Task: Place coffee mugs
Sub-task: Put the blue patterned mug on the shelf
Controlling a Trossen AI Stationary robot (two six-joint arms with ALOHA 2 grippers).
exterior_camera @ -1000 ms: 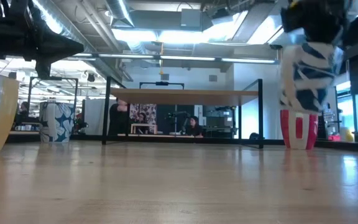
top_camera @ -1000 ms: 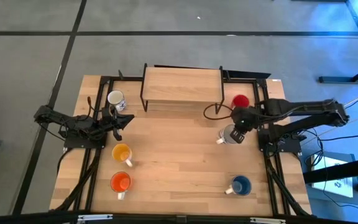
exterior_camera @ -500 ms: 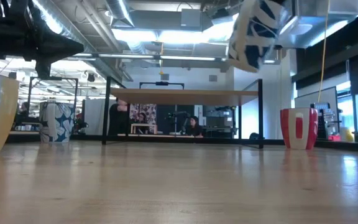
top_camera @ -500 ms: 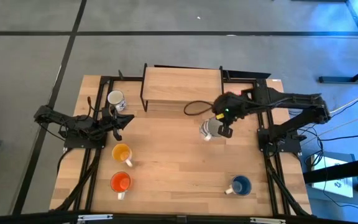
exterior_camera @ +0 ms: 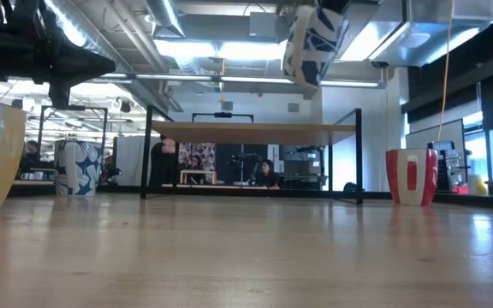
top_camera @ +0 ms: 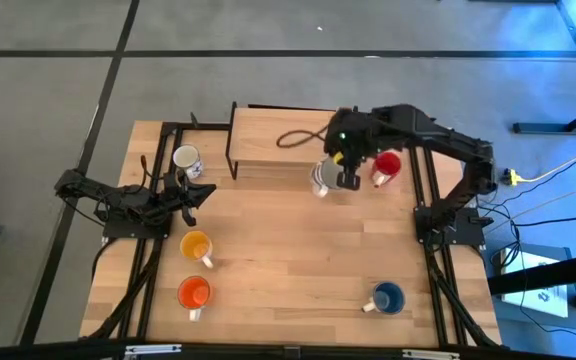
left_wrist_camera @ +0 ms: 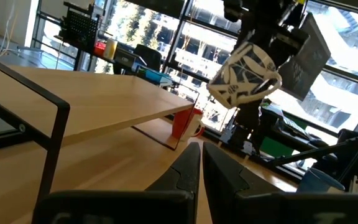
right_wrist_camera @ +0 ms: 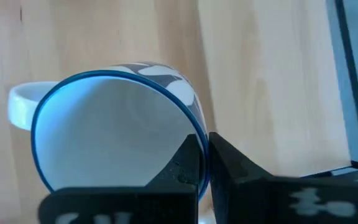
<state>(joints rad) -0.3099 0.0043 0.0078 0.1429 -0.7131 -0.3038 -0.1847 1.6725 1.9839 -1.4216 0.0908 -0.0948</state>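
Basically no readable writing: held white mug (top_camera: 321, 179) carries only an abstract dark print. Right gripper (top_camera: 347, 176) clamps its rim, fingers pinched together on the wall, holding it in the air by the wooden shelf's (top_camera: 278, 135) front right edge. Left gripper (top_camera: 196, 192) rests closed near the second white mug (top_camera: 186, 158). Red mug (top_camera: 385, 165) stands beside the shelf; yellow-orange mug (top_camera: 196, 246), orange mug (top_camera: 194, 294) and blue mug (top_camera: 387, 298) stand on the table (top_camera: 288, 270).

Table centre (top_camera: 288, 255) open; raised shelf (top_camera: 290, 135) blocks back edge, red mug (top_camera: 386, 163) just beside it.
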